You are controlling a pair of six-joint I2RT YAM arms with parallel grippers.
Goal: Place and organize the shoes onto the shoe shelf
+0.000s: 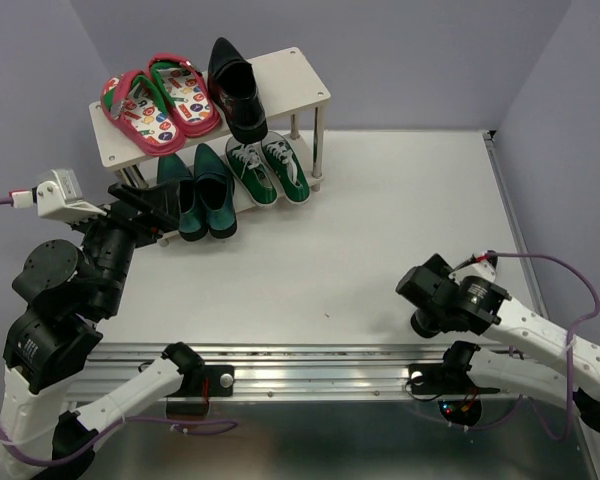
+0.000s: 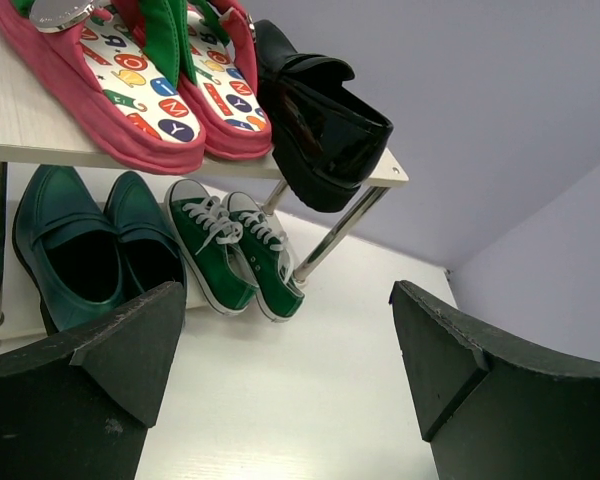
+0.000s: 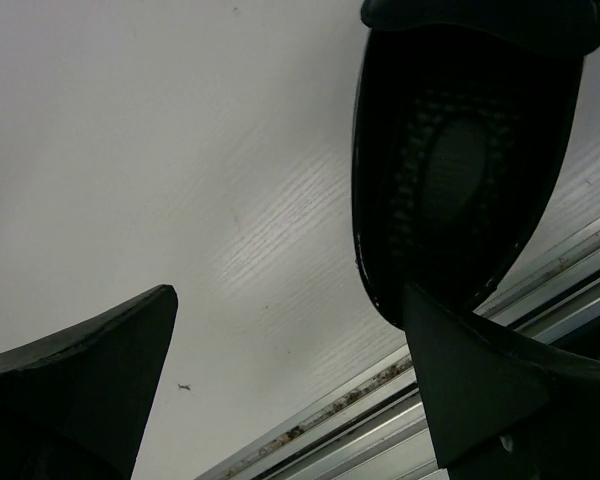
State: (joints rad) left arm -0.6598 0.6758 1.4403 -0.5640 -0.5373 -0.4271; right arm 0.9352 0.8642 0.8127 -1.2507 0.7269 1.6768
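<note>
The shoe shelf [image 1: 290, 75] stands at the back left. Its top board holds one glossy black dress shoe [image 1: 237, 90], also in the left wrist view [image 2: 320, 125]. The lower board holds the teal dress shoes [image 1: 202, 195] [image 2: 80, 240] and the green sneakers [image 1: 268, 168] [image 2: 235, 255]. My left gripper [image 1: 150, 208] [image 2: 290, 340] is open and empty, high in front of the shelf's left end. My right gripper [image 1: 418, 318] [image 3: 290, 330] is open near the table's front edge. The second black shoe [image 3: 460, 170] lies near its right finger, not between the fingers.
Red flip-flops [image 1: 160, 100] [image 2: 150, 80] fill the left of the top board. A metal rail [image 1: 310, 365] [image 3: 380, 420] runs along the table's near edge, close under the right gripper. The white table [image 1: 380, 220] spreads right of the shelf.
</note>
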